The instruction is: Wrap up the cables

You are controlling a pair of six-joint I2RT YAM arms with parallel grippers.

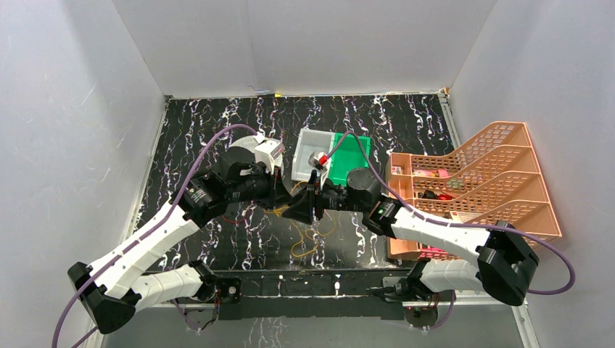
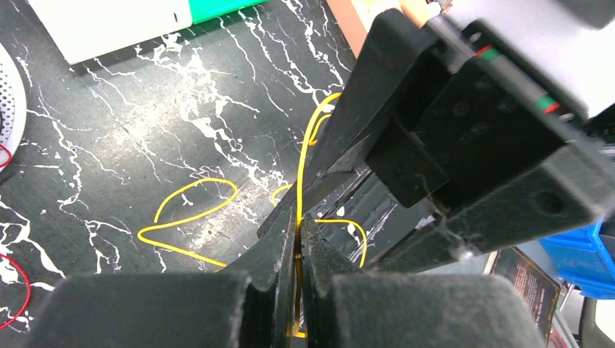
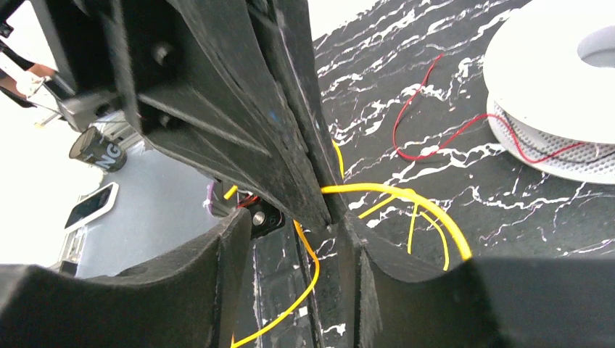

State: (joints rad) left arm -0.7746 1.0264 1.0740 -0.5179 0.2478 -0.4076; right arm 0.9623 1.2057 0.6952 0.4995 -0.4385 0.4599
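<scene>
Near the middle of the front edge of the desk (image 1: 196,130), the yellow cable (image 2: 300,174) lies in loose loops and rises from them to where the two hands meet. The left hand (image 2: 299,217) is pressed together on it, the strand pinched between its tips. The right hand (image 3: 296,221) faces it from the right, fingers apart on either side of those tips and of the cable; I cannot tell whether they touch. Just left of the hands, the red cable (image 3: 450,141) curls on the desk and runs up onto the white spool (image 3: 537,94). Behind them sit a grey tray (image 1: 308,148) and a green box (image 1: 352,152), with an orange rack (image 1: 471,181) at the right edge.
</scene>
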